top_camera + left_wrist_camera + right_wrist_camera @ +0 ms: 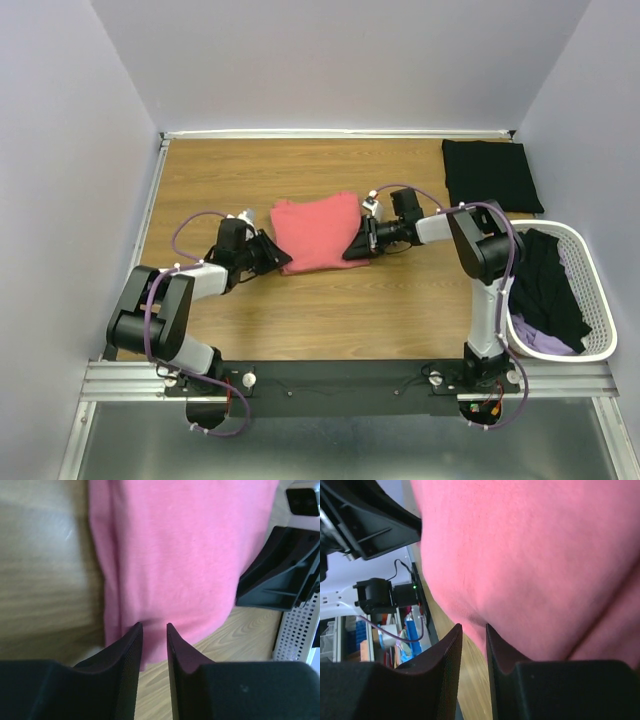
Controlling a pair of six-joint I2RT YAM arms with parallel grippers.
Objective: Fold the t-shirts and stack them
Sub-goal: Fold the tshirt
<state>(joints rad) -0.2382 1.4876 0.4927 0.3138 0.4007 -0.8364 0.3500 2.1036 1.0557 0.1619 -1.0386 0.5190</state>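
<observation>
Presently, coral-pink t-shirt (315,233) flanked by both arms

At the middle of the wooden table (330,320) the coral-pink t-shirt is laid flat in a roughly rectangular shape, its cloth marked only by a few shallow creases. The left gripper (154,626) is held low at the shirt's near left corner. Its fingers (127,660) are seen narrowly parted, with a slim slit between them. The tips are set at the cloth's edge, pink being seen through the upper part of the slit and bare wood through the lower. Whether any cloth is pinched there cannot be told.

The right gripper (473,626) is placed opposite, at the shirt's near right corner, and its jaws are likewise drawn close with a thin gap between them. A small pucker is seen in the cloth just ahead of its tips, yet a hold on the fabric cannot be confirmed. The two grippers are pointed toward each other across the shirt.

A black t-shirt (492,175) is laid folded flat at the far right corner of the table, well apart from the coral-pink one. A white slatted basket (600,300) is set at the table's right edge, beside the right arm. In it a black garment (548,285) is heaped over a lilac garment (540,342).
</observation>
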